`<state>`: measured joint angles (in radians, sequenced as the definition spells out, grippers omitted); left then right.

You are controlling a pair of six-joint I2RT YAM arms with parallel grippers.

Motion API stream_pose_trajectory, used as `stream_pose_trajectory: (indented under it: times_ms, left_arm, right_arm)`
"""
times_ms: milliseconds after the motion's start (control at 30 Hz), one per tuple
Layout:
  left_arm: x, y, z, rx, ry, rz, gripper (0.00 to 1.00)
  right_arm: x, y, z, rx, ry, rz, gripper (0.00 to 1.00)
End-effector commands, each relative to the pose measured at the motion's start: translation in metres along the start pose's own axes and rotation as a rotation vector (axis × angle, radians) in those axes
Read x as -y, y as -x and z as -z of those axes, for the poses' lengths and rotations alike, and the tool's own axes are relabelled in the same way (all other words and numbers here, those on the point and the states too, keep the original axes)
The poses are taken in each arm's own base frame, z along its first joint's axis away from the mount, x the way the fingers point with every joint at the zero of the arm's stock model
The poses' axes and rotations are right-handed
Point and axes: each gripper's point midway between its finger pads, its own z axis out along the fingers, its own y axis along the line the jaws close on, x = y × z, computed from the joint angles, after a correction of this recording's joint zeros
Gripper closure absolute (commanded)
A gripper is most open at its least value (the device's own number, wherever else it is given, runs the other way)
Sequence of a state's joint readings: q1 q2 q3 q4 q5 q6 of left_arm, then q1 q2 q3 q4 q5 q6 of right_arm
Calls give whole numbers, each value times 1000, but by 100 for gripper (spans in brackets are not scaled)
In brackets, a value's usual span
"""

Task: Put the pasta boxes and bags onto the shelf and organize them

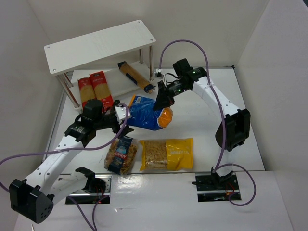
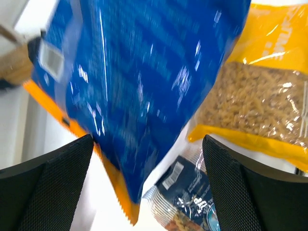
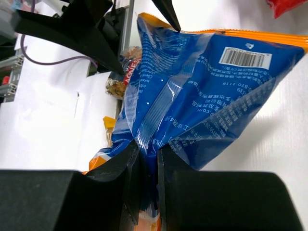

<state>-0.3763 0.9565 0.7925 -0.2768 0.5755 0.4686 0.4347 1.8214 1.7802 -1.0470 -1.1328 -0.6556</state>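
Observation:
My right gripper [image 1: 158, 102] is shut on the gathered body of the blue-orange bag [image 1: 147, 114] and holds it up off the table; its pinch shows in the right wrist view [image 3: 148, 154]. My left gripper [image 1: 126, 112] is open at the bag's left end, the blue bag [image 2: 139, 82] hanging between its fingers [image 2: 45, 187]. The large yellow bag [image 1: 167, 154] and small fusilli bag [image 1: 121, 154] lie in front. Two red spaghetti packs [image 1: 95, 89] and the brown-orange pack [image 1: 136, 76] lie on the lower board of the white shelf [image 1: 98, 44].
White walls close in the table on the left, back and right. The shelf's thin metal posts [image 1: 151, 56] stand near the right arm's wrist. Purple cables [image 1: 183, 44] loop above both arms.

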Motion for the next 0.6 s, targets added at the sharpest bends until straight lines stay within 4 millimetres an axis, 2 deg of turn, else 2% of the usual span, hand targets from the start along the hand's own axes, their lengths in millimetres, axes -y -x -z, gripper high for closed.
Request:
stream_pose_trajectory:
  times_ms: [0,67,100,167,233,367,500,533,567]
  left_arm:
    - [-1,35,-1,98,-38,-66,0]
    - [-13,37,-4,93,18,-85,0]
    - [-15,26,-8,70,30,-74,0]
    - [-22,22,-13,60,62,-117,0]
    - [-15,16,-21,50,34,-127,0]
    - [-11,3,-28,6,12,-171,0]
    - [0,-19,-30,-58,-27,-222,0]
    - [2,-15,-29,-48,-30,-245,0]
    - [5,-21,-29,-65,-43,-248,0]
  right_arm:
    - [-32,49,-2,133,137,123,100]
    - [-36,48,-5,130,162,104,100]
    - [-41,49,-9,130,182,108,100]
    - [-45,49,-13,125,194,112,100]
    - [-52,52,-14,129,209,123,100]
    - [-54,57,-12,134,206,133,100]
    - [-53,62,-8,150,205,141,100]
    - [-53,62,-8,148,206,128,100]
    - [-50,64,-5,155,196,130,100]
